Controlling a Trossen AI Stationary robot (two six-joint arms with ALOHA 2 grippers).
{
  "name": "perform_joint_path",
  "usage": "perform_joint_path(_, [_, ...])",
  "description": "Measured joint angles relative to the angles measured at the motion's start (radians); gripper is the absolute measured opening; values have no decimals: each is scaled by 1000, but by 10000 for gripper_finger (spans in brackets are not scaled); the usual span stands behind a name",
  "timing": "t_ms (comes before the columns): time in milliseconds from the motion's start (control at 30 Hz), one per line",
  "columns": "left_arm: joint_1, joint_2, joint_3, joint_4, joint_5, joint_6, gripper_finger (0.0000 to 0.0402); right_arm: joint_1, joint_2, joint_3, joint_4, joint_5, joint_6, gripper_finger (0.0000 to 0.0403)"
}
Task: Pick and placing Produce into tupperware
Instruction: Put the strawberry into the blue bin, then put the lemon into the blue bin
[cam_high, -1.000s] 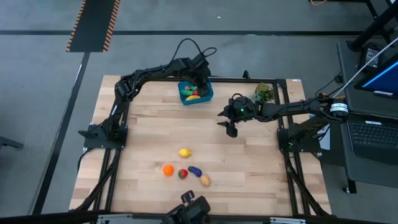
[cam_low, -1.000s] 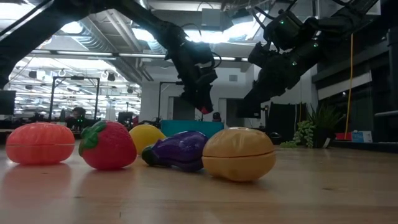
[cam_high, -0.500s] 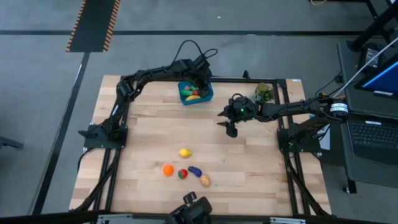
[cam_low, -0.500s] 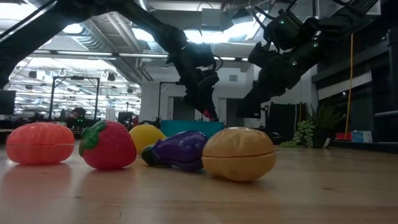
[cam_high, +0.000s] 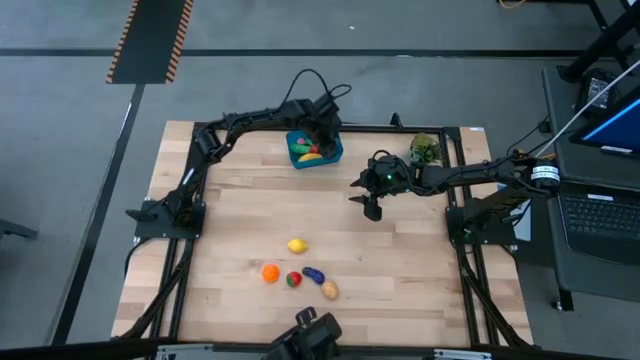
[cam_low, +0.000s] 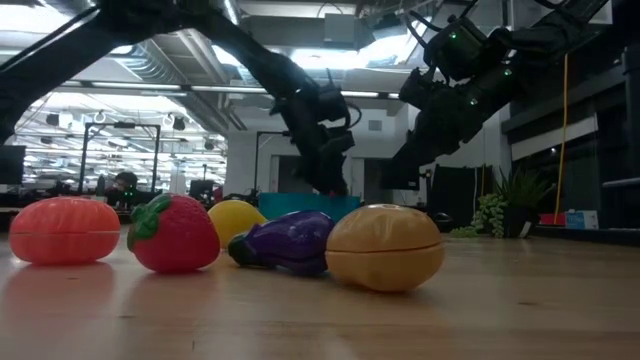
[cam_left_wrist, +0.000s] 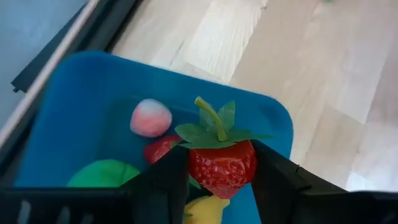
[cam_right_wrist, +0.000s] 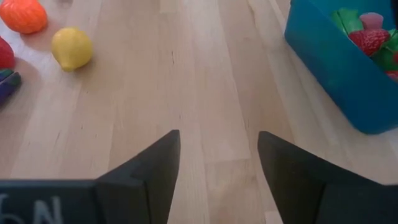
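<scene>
Wide wooden tabletop (cam_high: 400, 260), and the action sits at its far edge: the blue tupperware (cam_high: 315, 150) is parked there with the left claw (cam_left_wrist: 221, 168) hanging right over it. That claw is clamped on a red strawberry (cam_left_wrist: 222, 163), fingers pinching both sides, leafy top up, directly above the box's interior. Inside, a pale pink piece (cam_left_wrist: 151, 118), something green (cam_left_wrist: 102, 174), another red piece and a yellow one are already crowded together.

The big risk here: the box is filling up. Let the strawberry go from this height and I'd expect it could bounce off the pile and hop over the low wall onto the tabletop. Lower too far and the fingers could nudge the light plastic box, which sits close to the frame rail.

The right claw (cam_right_wrist: 214, 168) hovers over bare wood toward the right of the box, fingers spread, holding nothing, tupperware corner in its sight. If both arms head for the box together, they could clash.

Down at the near edge, five pieces wait in a tight cluster: lemon (cam_high: 296, 245), orange (cam_high: 270, 272), second strawberry (cam_high: 293, 279), eggplant (cam_high: 314, 274), potato (cam_high: 329, 290). Packed like that, a grab at one may roll its neighbours away.
</scene>
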Motion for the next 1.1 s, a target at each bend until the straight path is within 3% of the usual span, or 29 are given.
perform_joint_path(500, [6, 46, 0, 11, 29, 13, 135, 0, 0, 0, 0, -2, -21, 218])
perform_joint_path(767, [0, 40, 0, 8, 28, 28, 226, 0, 0, 0, 0, -2, -23, 218])
perform_joint_path(1100, [6, -35, 0, -86, 22, 47, 231, 0, 0, 0, 1, -2, -24, 218])
